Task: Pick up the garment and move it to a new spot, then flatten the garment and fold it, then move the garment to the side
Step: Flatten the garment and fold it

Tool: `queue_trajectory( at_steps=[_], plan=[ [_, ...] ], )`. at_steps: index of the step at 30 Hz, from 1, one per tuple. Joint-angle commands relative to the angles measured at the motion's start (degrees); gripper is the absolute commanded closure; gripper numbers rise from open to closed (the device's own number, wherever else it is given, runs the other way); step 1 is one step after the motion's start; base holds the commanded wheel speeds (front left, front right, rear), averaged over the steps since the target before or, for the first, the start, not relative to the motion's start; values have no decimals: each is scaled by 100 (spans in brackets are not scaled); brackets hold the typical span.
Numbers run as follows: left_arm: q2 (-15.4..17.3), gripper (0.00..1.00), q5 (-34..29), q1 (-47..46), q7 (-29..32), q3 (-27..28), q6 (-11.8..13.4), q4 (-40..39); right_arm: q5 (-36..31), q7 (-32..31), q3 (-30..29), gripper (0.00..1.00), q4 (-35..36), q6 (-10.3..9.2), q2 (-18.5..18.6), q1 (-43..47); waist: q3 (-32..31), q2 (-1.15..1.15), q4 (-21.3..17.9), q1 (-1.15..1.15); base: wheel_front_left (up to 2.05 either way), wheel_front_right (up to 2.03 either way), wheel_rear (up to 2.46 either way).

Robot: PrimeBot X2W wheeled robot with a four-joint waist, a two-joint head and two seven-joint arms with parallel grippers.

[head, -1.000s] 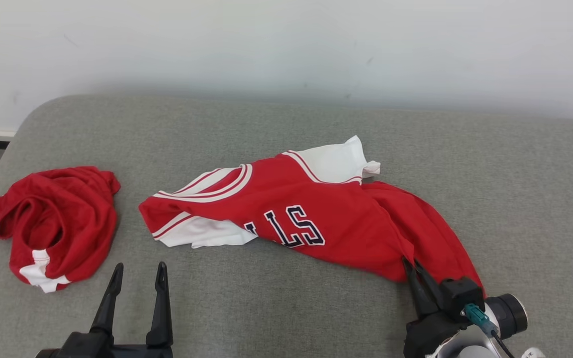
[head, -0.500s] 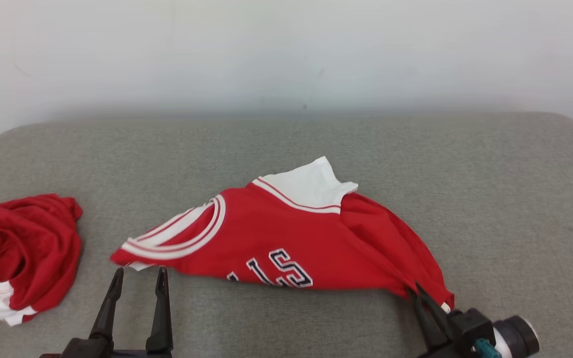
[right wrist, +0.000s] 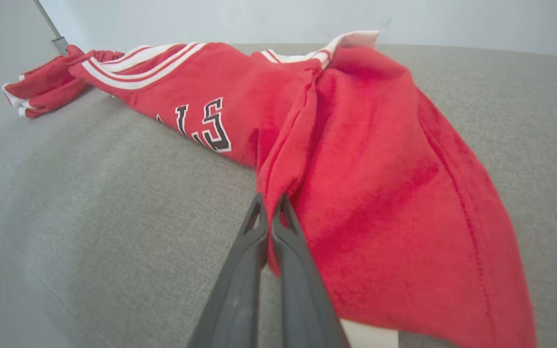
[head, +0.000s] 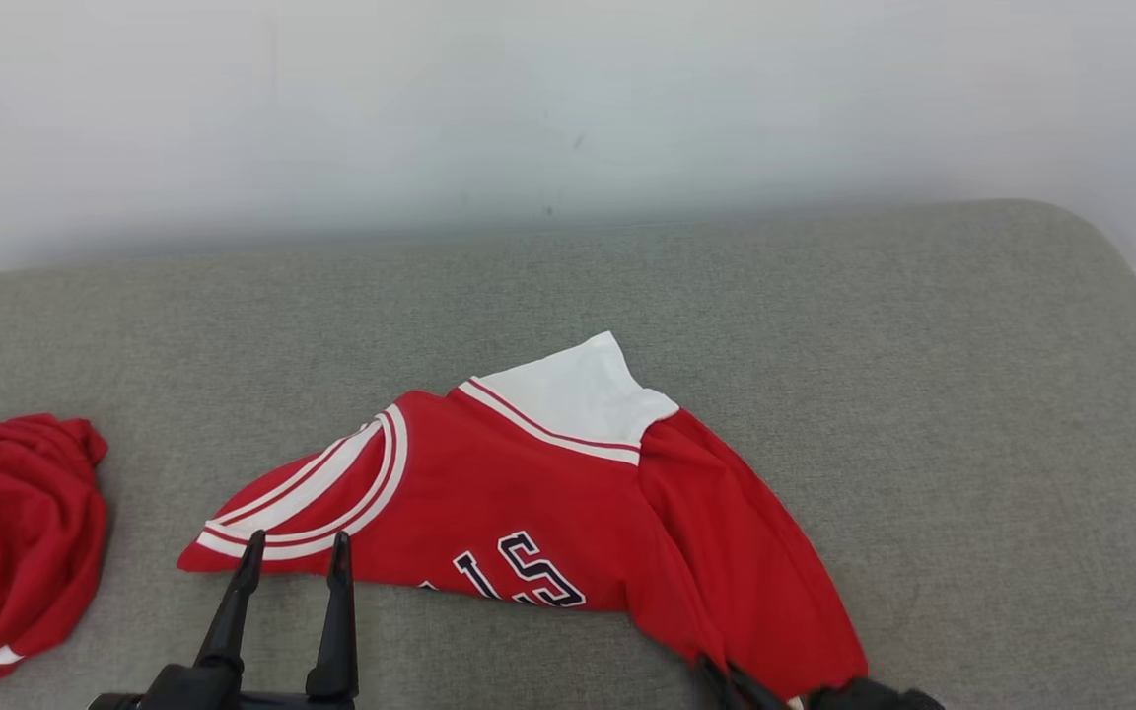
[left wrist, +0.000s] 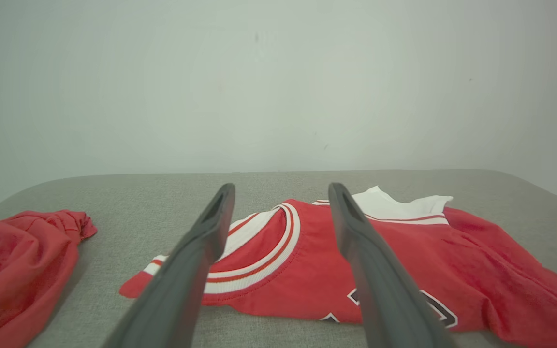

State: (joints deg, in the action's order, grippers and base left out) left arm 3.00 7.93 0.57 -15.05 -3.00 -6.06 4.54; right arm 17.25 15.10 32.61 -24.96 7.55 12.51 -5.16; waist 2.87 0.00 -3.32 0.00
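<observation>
Right gripper (right wrist: 270, 201) tight on garment (head: 529, 483) fold; lettering (head: 519, 574) half hidden; left gripper (head: 297, 540) wide, empty

Garment (head: 548, 493): red jersey with white striped trim at the armhole and neck, a white panel at the far edge, and dark white-edged lettering on the chest, seen upright, a little tilted and partly tucked under. It lay rumpled, not flat, across the middle of the grey padded surface (head: 923, 394), stretched left to right. Its near-right end was gathered into a fold, pinched between the closed fingers of the right gripper (right wrist: 270, 202).
</observation>
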Motion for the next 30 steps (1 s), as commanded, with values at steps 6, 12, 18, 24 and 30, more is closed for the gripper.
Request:
queue_trajectory(
  at_steps=[6, 12, 18, 24, 30],
  plan=[
    [-12, 0, -92, -82, -18, -51, -30, 12, 585, 7, -8, 0, 791, -13, 390, -12, 37, 0, -90, 0, 0, 0, 0],
    [-13, 0, -112, -121, -18, -48, -38, -10, 764, 7, -618, 0, 1154, -13, 685, 486, 123, 0, -101, 0, 0, 0, 0],
    [-13, 0, -145, -153, -18, -53, -44, -53, 604, 7, -1216, 0, 587, -13, 488, 675, 276, 0, -126, 0, 0, 0, 0],
    [-13, 0, -178, -240, -18, -98, -69, -31, 655, 8, -1402, 0, -324, -13, 194, 411, 351, 0, -40, 0, 0, 0, 0],
    [-14, 0, -200, -274, -18, -74, -85, -59, 696, 3, -1384, 46, -646, -13, 70, 195, 415, 0, 31, 0, 0, 0, 0]
  ],
)
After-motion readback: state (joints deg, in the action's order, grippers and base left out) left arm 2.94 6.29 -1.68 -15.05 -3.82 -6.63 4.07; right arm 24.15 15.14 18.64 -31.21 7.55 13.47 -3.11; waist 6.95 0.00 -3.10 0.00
